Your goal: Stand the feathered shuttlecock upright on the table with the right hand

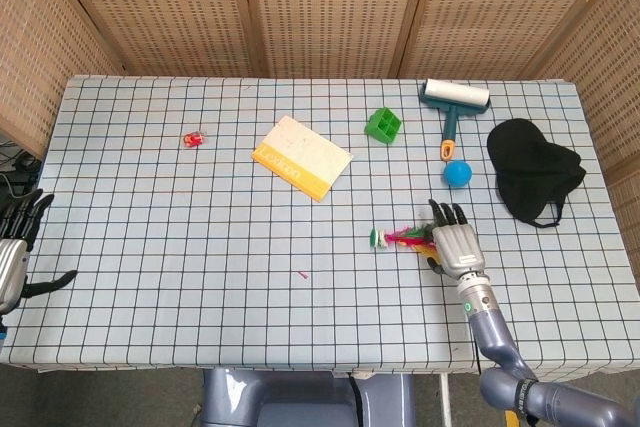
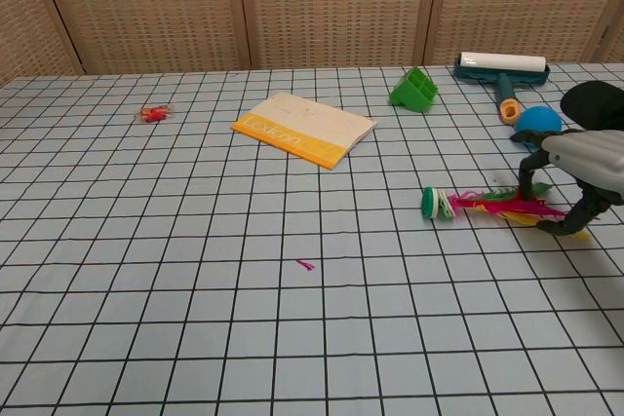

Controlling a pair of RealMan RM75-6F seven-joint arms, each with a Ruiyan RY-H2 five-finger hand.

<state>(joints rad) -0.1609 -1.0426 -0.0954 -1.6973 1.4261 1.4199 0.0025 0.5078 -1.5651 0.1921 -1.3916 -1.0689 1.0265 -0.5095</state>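
Note:
The feathered shuttlecock (image 1: 398, 238) (image 2: 468, 205) lies on its side on the checked table, its green and white base pointing left and its pink, green and yellow feathers pointing right. My right hand (image 1: 455, 243) (image 2: 577, 169) hovers over the feather end with its fingers spread, fingertips down around the feathers. I cannot see that it grips them. My left hand (image 1: 12, 252) hangs open off the table's left edge, far from the shuttlecock.
A blue ball (image 1: 457, 174) and a lint roller (image 1: 452, 103) lie behind the right hand, a black cap (image 1: 530, 167) to its right. Further left are a green block (image 1: 382, 125), a yellow-edged booklet (image 1: 300, 156) and a small red item (image 1: 193, 138).

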